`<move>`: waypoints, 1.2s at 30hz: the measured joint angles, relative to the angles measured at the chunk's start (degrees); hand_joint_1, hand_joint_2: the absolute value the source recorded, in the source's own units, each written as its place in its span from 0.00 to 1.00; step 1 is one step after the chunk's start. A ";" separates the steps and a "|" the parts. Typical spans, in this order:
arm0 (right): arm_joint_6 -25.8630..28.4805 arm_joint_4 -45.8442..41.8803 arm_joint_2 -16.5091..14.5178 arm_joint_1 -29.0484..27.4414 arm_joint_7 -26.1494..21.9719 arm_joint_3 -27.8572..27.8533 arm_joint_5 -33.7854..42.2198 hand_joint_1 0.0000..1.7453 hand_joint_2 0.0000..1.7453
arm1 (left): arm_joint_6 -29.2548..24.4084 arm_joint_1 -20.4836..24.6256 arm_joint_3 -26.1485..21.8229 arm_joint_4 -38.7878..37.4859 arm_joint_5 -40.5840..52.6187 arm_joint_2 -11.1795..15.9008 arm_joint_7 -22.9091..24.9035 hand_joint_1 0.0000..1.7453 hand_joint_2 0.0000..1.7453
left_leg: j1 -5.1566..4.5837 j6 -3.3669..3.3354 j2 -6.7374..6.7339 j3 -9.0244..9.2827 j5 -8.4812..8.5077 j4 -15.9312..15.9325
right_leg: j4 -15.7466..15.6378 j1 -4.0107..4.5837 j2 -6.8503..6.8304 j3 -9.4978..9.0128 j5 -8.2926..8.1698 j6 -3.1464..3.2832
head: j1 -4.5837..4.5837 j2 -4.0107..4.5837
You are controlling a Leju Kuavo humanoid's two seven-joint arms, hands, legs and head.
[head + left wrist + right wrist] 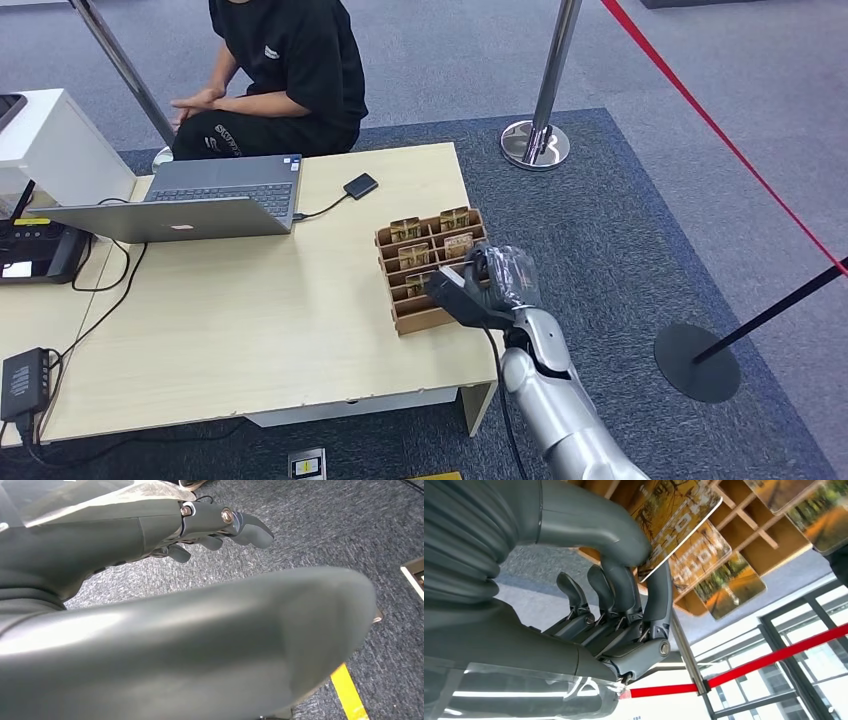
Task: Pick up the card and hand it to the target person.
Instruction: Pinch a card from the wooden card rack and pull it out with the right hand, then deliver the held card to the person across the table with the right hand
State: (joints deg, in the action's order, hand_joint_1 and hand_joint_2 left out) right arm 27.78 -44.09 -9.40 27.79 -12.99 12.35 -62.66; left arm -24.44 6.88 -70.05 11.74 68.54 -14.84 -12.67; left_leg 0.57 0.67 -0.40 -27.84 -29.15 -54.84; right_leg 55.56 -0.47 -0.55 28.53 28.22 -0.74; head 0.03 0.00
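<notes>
several printed cards with autumn-yellow pictures stand upright in the slots of a brown wooden card rack point(432, 268) near the right edge of the pale wooden table point(250, 330). the right hand point(487, 283) is at the rack's near right corner, its silver arm point(555, 400) rising from below. in the right wrist view the right hand point(624, 595) has its thick grey thumb and a dark finger pinched on the corner of 1 glossy card with yellow foliage and white lettering point(679, 517), and that card sits tilted against the rack's slots; the other fingers point(574, 595) curl in beside it. whether the card is clear of its slot, i cannot tell. more cards point(724, 580) stand in the neighbouring compartments.

the left hand point(220, 525) hangs over grey carpet point(325, 525), fingers loosely spread and holding nothing, with a strip of yellow floor tape point(350, 695) just beyond the blurred grey thumb that crosses the left wrist view.

on the table's far side an open grey laptop point(190, 200) sits with a small black drive point(361, 186) cabled to it. a person in a black t-shirt point(290, 60) crouches behind the table, hands together near the knee. a black device point(35, 255) and a white box point(60, 140) sit at the left end, and a black power adapter point(22, 380) lies at the near left corner. a chrome stanchion post point(545, 90) stands on the carpet beyond the table, a red barrier tape point(720, 130) runs across on the right, and a black stanchion base point(697, 362) sits right of the arm.
</notes>
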 joint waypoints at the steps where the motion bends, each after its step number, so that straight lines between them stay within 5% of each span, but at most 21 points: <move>1: -0.37 -0.33 0.03 0.12 -0.20 0.01 0.40 0.81 1.00 | 0.00 0.00 0.00 0.00 0.00 0.00 0.01 0.00 0.00 | 0.00 0.00 0.00 0.00 0.00 0.00 | 0.00 0.00 0.00 0.00 0.00 0.00 | -0.01 0.00; 24: -4.05 -6.75 1.05 1.92 -3.67 1.66 9.40 0.82 1.00 | 0.04 0.00 0.48 0.00 1.38 0.00 0.52 0.00 0.00 | 0.00 0.00 0.00 -0.01 0.00 0.00 | 0.00 0.00 0.00 -0.01 0.00 0.00 | 0.00 0.00; 36: -3.17 -0.74 -2.90 12.00 -2.73 4.32 9.57 0.82 1.00 | 0.35 0.16 1.48 -0.02 2.80 0.00 1.01 0.00 0.00 | 0.01 0.04 -0.02 -0.02 0.03 0.00 | 0.06 0.00 0.00 0.04 -0.01 0.02 | 0.00 0.00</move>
State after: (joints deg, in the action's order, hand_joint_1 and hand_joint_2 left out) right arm 24.61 -44.83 -12.30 39.79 -15.72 16.67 -53.09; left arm -24.09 7.04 -68.57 11.72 71.34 -14.84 -11.66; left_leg 0.57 0.70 -0.42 -27.86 -29.12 -54.85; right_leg 55.63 -0.47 -0.55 28.57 28.21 -0.72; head 0.03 0.00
